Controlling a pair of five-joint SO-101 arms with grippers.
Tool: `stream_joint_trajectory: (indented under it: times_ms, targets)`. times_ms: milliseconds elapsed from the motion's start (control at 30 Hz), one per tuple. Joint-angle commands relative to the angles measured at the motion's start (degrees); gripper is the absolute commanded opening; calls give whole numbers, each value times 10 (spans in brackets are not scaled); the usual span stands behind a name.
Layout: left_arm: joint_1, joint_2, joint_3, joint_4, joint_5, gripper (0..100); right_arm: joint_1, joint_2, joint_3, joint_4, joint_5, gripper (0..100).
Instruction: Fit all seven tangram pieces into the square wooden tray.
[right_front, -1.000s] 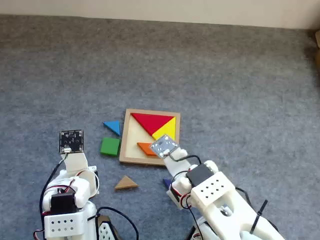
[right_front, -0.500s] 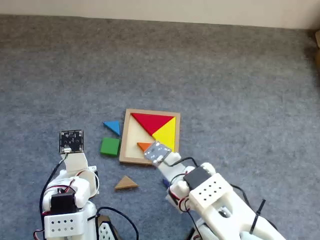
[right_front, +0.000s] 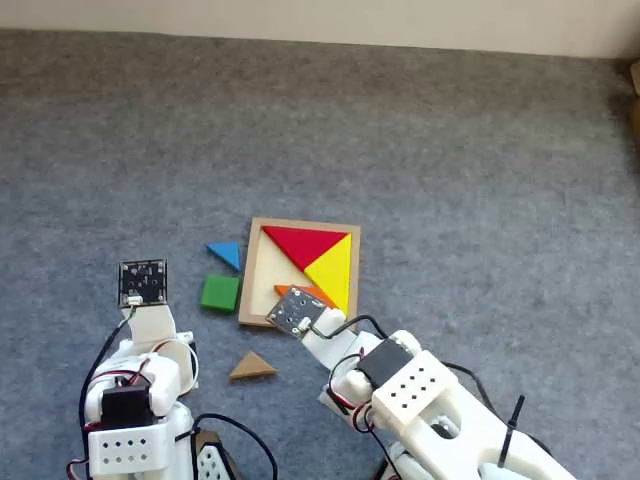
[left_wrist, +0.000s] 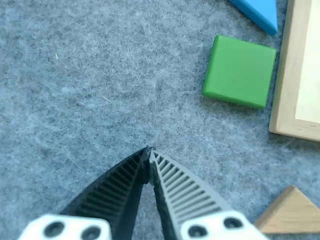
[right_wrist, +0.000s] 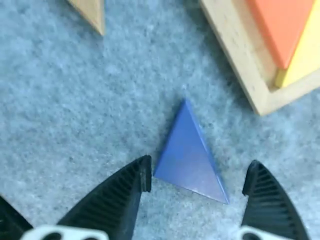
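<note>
The right gripper (right_wrist: 198, 175) hangs with jaws spread wide either side of the dark blue triangle (right_wrist: 190, 150), which lies on the carpet (right_wrist: 60, 100) just beside the tray (right_wrist: 235, 55) (red triangle (right_front: 300, 243), yellow triangle (right_front: 335, 268) and orange piece (right_front: 300, 293) inside). The left gripper (left_wrist: 149, 157) is clenched on nothing, near the green square (left_wrist: 240, 70).

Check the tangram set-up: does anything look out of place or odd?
Nothing looks damaged, but four pieces lie on the carpet outside the tray. The light blue triangle and green square lie beside it, the tan triangle lies nearer the arms, and the dark blue triangle sits within the open right claw.
</note>
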Motion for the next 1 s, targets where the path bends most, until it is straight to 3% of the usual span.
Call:
stream_joint_trajectory:
  times_ms: [0, 500, 833, 967]
  targets:
    - [-9, -21, 12, 3, -6, 7, -6, -12, -1, -6, 6, 288]
    - [-9, -21, 12, 3, -6, 7, -7, 218, -25, -64, 4, 288]
    - [-9, -21, 12, 3, -6, 7, -41, 211, -45, -66, 1, 287]
    - [-9, -21, 12, 3, -6, 7, -41, 211, -44, -67, 1, 233]
